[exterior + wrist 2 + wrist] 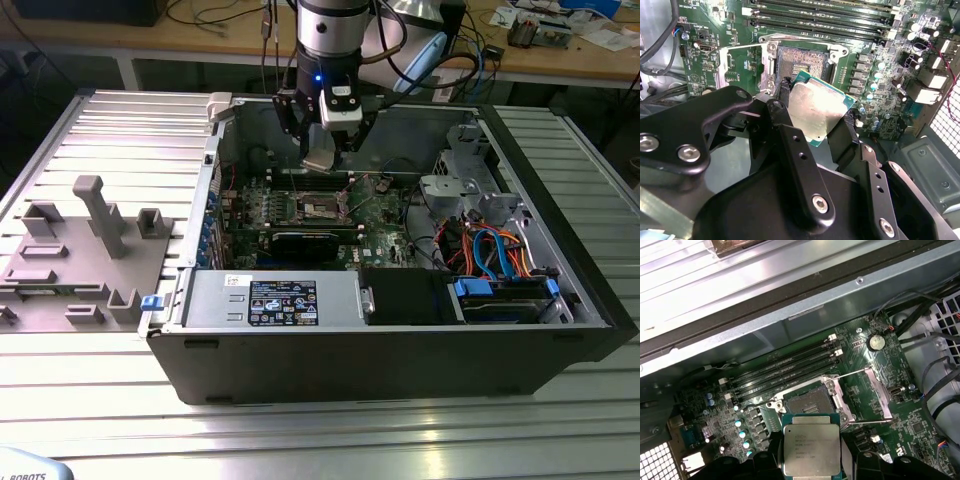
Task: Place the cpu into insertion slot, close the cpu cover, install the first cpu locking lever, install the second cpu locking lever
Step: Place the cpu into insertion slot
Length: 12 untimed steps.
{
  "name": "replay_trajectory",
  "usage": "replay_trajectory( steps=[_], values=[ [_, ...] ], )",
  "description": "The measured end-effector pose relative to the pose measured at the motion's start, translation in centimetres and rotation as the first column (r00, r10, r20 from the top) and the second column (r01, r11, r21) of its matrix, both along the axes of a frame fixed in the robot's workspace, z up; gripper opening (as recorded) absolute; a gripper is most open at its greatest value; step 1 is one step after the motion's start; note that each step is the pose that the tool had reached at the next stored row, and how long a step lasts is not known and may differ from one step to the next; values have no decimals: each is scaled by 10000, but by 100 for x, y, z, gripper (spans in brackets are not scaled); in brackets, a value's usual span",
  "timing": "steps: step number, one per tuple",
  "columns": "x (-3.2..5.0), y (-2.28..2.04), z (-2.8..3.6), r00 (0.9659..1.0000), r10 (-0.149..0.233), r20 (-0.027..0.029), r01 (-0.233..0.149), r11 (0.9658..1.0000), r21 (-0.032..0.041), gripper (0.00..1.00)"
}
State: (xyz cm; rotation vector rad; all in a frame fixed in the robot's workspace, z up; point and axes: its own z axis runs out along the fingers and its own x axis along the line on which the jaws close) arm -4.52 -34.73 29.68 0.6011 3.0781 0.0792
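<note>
A ribbed aluminium table [90,420] carries an open computer case [400,350], and a wooden bench [100,40] strewn with wires runs along the back.

In the exterior view the arm [330,30] comes down at the top centre of the frame. Its gripper [320,152] hangs over the upper middle of the case, clenched on the cpu [319,162]. The chip is held tilted in the air above the green motherboard [290,205]. The insertion slot [322,207] lies just below it in the frame, with nothing seated in it. A grey fixture block [90,250] stands on the table at the exterior view's left, and blue cables [490,250] bunch inside the case at the exterior view's right.

In the second wrist view the black fingers [790,135] pinch the cpu [817,110] by two opposite edges. Past the chip the insertion slot [801,64] is uncovered, its contact field showing. The cpu cover [720,67] is swung open beside it, clear of the recess. Long black memory slots [820,15] run beyond the socket.

In the first wrist view the cpu [811,450] hangs near the insertion slot [807,402] but apart from it, not seated. The cpu cover [883,396] lies folded back on the side of the slot nearer a coin battery [875,342].
</note>
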Motion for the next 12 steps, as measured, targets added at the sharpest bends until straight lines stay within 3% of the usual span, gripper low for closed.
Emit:
replay_trajectory(
  steps=[12],
  values=[
    [0, 0, -10, 10000, -82, 0, 82, 9999, -60, 55]
  ],
)
